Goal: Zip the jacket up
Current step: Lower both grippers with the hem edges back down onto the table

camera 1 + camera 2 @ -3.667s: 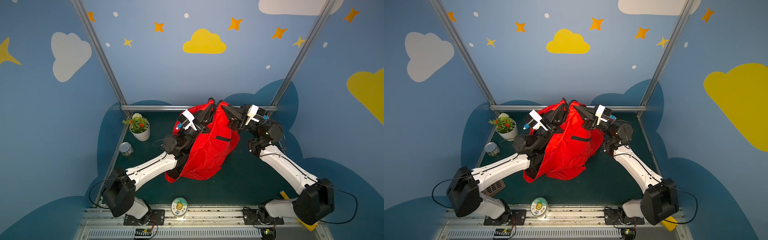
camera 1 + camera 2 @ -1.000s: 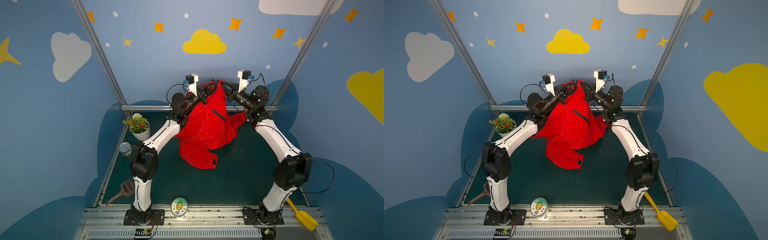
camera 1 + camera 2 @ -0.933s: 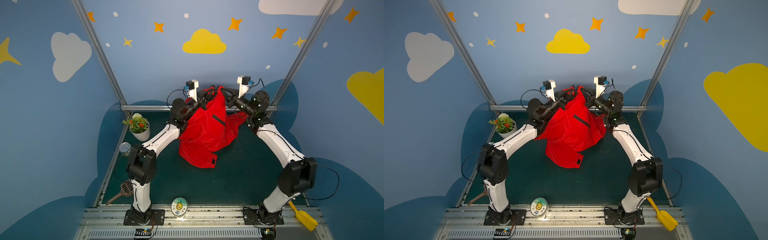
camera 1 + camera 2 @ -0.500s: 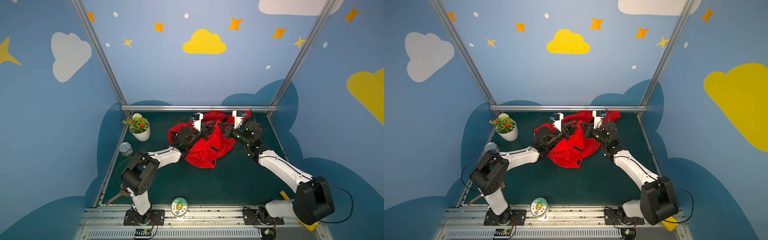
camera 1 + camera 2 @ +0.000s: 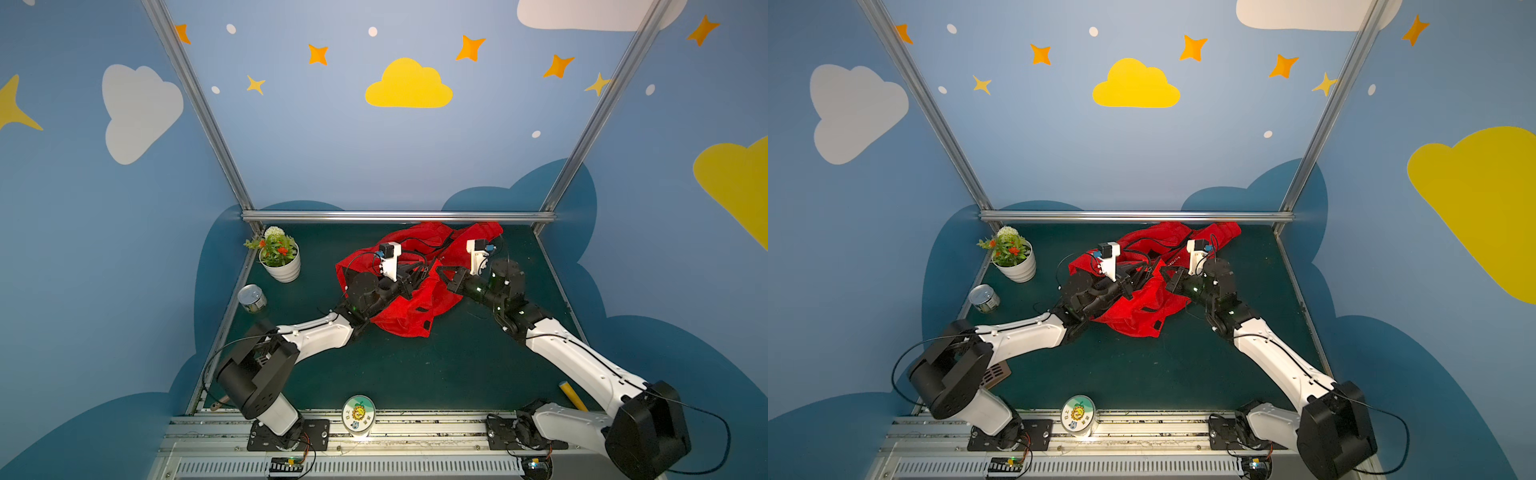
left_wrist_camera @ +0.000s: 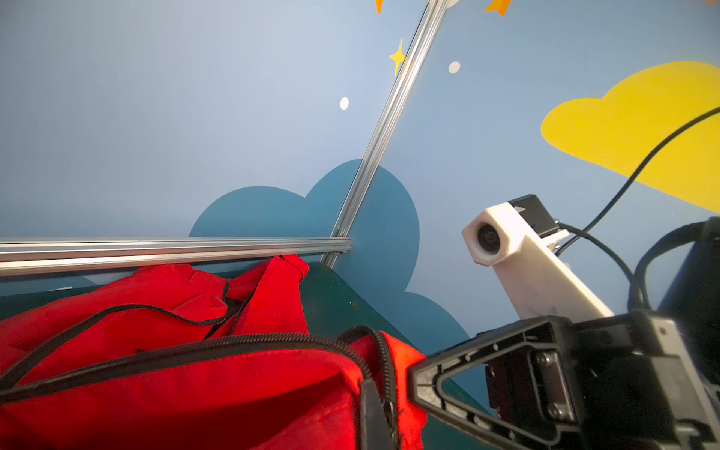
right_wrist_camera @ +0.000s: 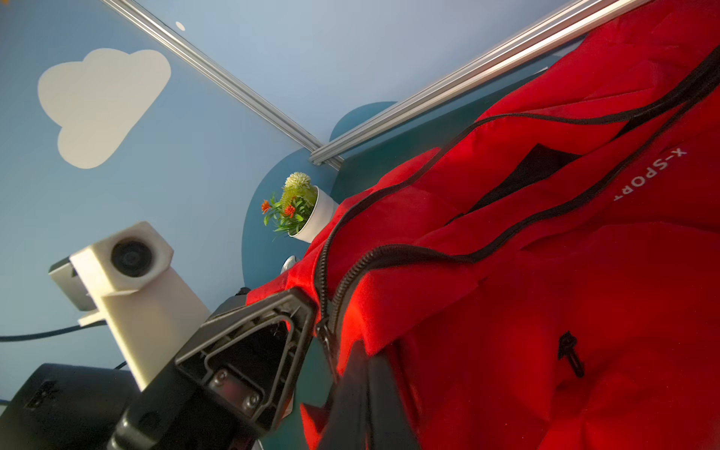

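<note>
Jacket [image 7: 545, 311] lettering [image 7: 648, 175] readable (right wrist).

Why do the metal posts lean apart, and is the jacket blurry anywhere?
In both top views the wide lens splays the posts, with glare on the front rail; in the left wrist view the jacket darkens near the lens; in the right wrist view its nearest fold is soft, its lettering sharp.
</note>
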Motion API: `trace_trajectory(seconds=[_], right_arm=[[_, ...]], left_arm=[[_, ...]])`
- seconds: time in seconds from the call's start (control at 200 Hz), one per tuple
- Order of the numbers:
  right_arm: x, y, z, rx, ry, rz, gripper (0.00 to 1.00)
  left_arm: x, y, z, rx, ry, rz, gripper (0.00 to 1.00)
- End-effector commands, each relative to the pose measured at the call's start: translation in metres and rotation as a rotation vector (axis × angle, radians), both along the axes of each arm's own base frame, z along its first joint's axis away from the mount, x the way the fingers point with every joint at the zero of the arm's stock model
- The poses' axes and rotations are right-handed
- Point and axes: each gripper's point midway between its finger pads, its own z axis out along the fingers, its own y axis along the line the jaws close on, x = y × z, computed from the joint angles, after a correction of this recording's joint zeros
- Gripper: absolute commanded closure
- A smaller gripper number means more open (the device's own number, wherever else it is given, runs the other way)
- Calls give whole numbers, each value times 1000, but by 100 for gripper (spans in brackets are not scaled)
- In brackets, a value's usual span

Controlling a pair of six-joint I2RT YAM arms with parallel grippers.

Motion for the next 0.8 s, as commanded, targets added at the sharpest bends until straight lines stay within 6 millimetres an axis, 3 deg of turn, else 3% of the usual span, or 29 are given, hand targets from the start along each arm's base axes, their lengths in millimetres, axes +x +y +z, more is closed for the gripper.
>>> trace_trajectory(seconds=[0.0, 0.15, 0.3, 0.551, 0.706, 0.726, 0.796], right_arm=[[-4, -6, 0, 2, 5, -28, 100], [-18, 9, 4, 45, 38, 80, 100], [-36, 30, -8, 61, 140, 165, 100], [-43, 19, -11, 74, 117, 59, 100], [-50, 9, 2, 117, 47, 1, 100], [-51, 7, -9, 106, 60, -6, 100], [-53, 5, -8, 111, 54, -13, 100]], left_arm=[[-6, 7, 10, -12, 11, 9, 97], [-15, 7, -1, 89, 58, 36, 97], [-28, 8, -5, 153, 74, 33, 97], [-42, 21, -2, 145, 90, 50, 97], [-52, 30, -5, 142, 120, 53, 97], [-53, 31, -6, 140, 129, 53, 97], [-59, 34, -6, 136, 143, 39, 97]])
